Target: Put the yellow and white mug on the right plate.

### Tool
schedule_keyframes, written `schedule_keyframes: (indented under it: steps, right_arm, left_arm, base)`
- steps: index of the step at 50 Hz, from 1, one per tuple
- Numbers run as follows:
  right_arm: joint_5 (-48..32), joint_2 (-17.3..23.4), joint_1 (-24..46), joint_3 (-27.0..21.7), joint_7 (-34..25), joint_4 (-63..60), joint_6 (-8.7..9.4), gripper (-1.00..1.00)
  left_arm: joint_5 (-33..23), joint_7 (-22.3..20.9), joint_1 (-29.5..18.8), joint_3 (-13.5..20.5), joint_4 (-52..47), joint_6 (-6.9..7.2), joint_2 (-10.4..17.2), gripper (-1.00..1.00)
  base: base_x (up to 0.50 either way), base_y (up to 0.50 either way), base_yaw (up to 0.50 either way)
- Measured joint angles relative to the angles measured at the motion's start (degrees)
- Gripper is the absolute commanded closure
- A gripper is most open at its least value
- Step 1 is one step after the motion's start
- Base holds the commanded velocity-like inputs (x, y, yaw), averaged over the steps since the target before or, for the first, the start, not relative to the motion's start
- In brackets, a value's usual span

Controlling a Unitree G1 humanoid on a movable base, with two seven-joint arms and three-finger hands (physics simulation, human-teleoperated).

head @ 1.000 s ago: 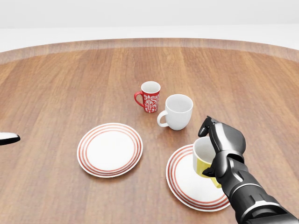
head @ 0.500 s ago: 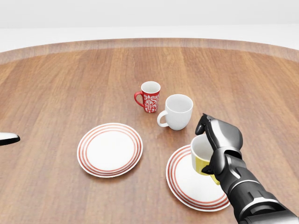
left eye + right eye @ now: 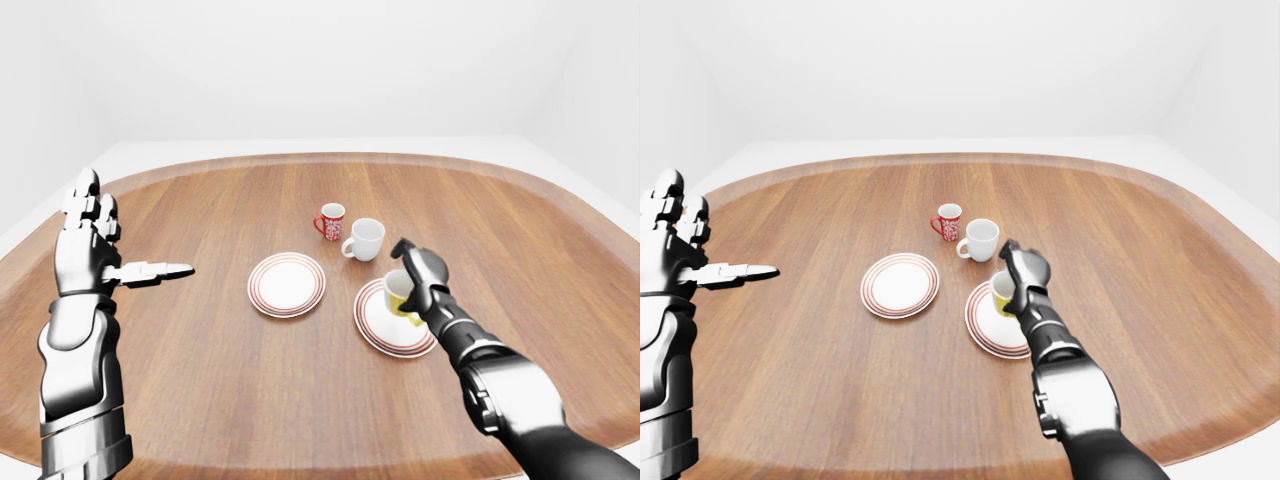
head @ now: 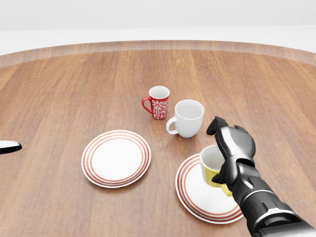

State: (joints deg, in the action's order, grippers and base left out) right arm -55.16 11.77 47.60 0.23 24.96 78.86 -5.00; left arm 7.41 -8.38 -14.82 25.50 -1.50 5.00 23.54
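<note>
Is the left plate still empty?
Yes, the left plate is bare; the yellow and white mug sits over the right plate.

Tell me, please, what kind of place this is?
Probably a simulated dining setup: a round wooden table holding two red-rimmed plates and three mugs, within bare white walls.

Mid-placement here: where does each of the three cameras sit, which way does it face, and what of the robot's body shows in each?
Head view: on the head, angled down at the round wooden table; the right hand grips the yellow and white mug over the right red-ringed plate.
Left-eye view: on the head, wider; the raised, open left hand and both arms show.
Right-eye view: nearly the same, shifted sideways.
All three share the left red-ringed plate, red patterned mug and white mug.
</note>
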Motion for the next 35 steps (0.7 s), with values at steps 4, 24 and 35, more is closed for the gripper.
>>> schedule_keyframes:
  steps: [4,24,35]
  right_arm:
    - [-0.8,-0.1,-0.1,-0.2,0.2,0.0,0.00,-1.00]
    - [-2.5,-0.1,-0.3,-0.4,0.6,0.1,0.00,-1.00]
    - [-2.6,-0.1,-0.3,-0.4,0.6,0.1,0.00,-1.00]
  left_arm:
    - [0.0,0.0,0.0,0.0,0.0,0.00,0.0,-1.00]
    - [0.0,0.0,0.1,0.0,-0.2,0.00,-0.1,-1.00]
    - [-0.1,0.0,0.0,-0.1,0.2,0.00,-0.1,-1.00]
  base:
    - [0.00,0.00,0.00]
    - [0.00,0.00,0.00]
    - [0.00,0.00,0.00]
